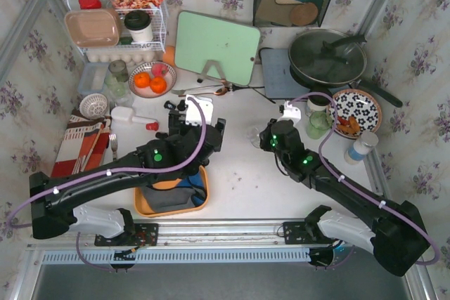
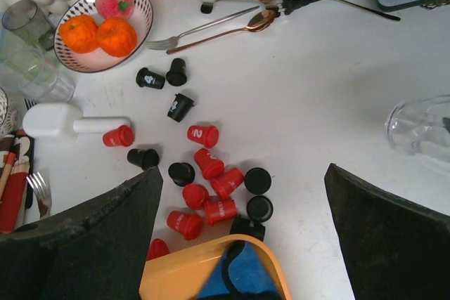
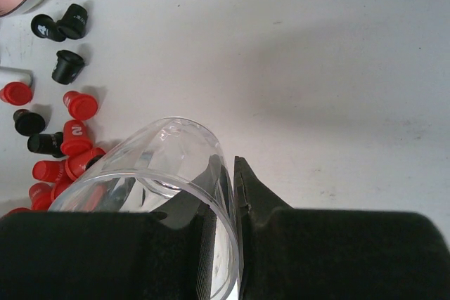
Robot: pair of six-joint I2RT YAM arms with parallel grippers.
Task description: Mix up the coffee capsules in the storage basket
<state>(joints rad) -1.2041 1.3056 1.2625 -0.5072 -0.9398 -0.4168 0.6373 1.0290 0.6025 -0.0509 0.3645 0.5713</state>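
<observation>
Top view: my left gripper hangs just beyond the far rim of the orange storage basket, nearer the spill than my right gripper.

Left wrist: my fingers stand wide apart. The coffee capsules lie outside the basket, dead ahead on the table — a scatter trailing far-left toward the fruit bowl, pods tipped every way.

Right wrist: my fingers are clamped on a clear glass — capsules to its left.

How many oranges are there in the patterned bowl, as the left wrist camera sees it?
2. One orange lies at the left of the bowl, the other beside it on the right; a pink fruit sits behind them. None seems hidden.
</observation>
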